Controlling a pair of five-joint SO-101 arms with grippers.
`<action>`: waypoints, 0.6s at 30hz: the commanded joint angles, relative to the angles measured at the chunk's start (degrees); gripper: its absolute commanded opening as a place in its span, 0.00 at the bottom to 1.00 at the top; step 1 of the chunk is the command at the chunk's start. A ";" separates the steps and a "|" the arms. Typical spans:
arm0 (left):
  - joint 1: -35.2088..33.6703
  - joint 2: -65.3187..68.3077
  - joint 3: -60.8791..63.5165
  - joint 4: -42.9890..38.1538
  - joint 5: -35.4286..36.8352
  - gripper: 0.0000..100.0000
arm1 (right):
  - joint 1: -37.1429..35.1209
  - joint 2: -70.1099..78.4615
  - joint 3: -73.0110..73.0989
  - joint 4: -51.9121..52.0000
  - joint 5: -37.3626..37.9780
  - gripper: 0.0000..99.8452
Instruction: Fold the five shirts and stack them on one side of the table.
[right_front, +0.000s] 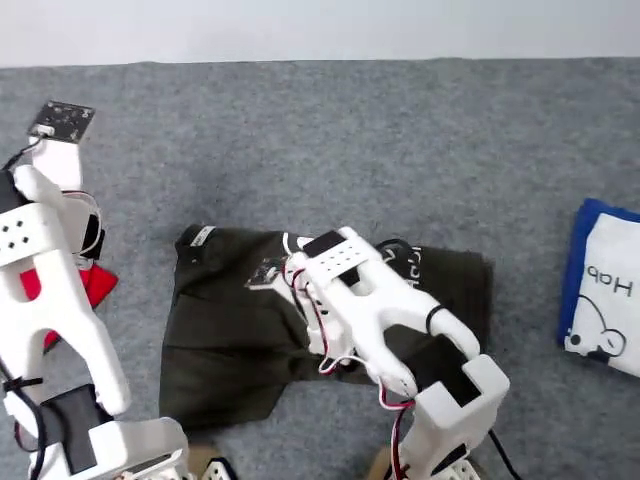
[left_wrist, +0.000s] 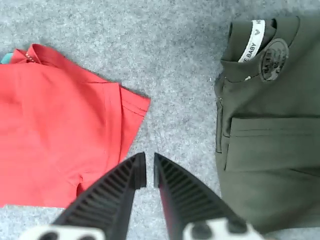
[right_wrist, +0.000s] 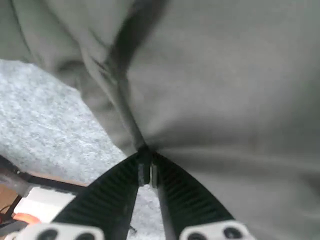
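Observation:
A dark olive shirt lies rumpled and partly folded in the middle of the grey table. My right arm stretches over it, and my right gripper is shut on a fold of its cloth near an edge of the shirt. A red shirt lies at the left, mostly under my left arm. The left gripper hangs shut with nothing in it above bare table, between the red shirt and the olive shirt's collar end.
A folded blue and white shirt lies at the table's right edge. The grey felt table runs bare along the back up to a white wall. Both arm bases stand at the front edge.

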 joint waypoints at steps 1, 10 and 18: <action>-0.35 -2.64 -2.15 1.32 0.62 0.03 | -2.95 -1.27 -2.02 3.74 -0.26 0.01; -0.09 -2.64 -2.33 1.23 0.62 0.03 | 0.48 -4.79 -10.90 0.75 -0.26 0.01; 0.00 -2.55 -2.33 1.14 0.62 0.03 | -5.32 6.02 -11.08 -4.18 -2.55 0.01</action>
